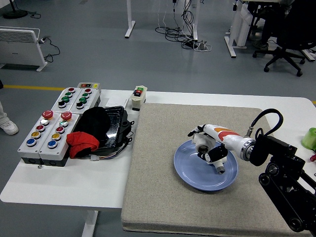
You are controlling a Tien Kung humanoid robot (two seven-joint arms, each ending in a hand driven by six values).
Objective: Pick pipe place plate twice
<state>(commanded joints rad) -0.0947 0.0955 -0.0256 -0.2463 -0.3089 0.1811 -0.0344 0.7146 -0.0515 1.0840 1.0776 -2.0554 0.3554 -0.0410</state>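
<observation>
A blue plate (190, 170) lies on the grey mat (163, 197), right of centre. On it rests a white T-shaped pipe fitting; its grey end (220, 169) and part of its white body show from under my right hand. The right hand (205, 150), white with an orange patch, reaches in from the right and hovers low over the plate's upper middle, covering part of the pipe. It holds a second white pipe fitting. My left arm is out of the picture.
Grey button boxes (47, 131) stand at the table's left, with a black tray holding black and red cloth (96, 131) beside them. A small switch box (138, 96) sits at the mat's far left corner. A green object (309, 138) is at the right edge.
</observation>
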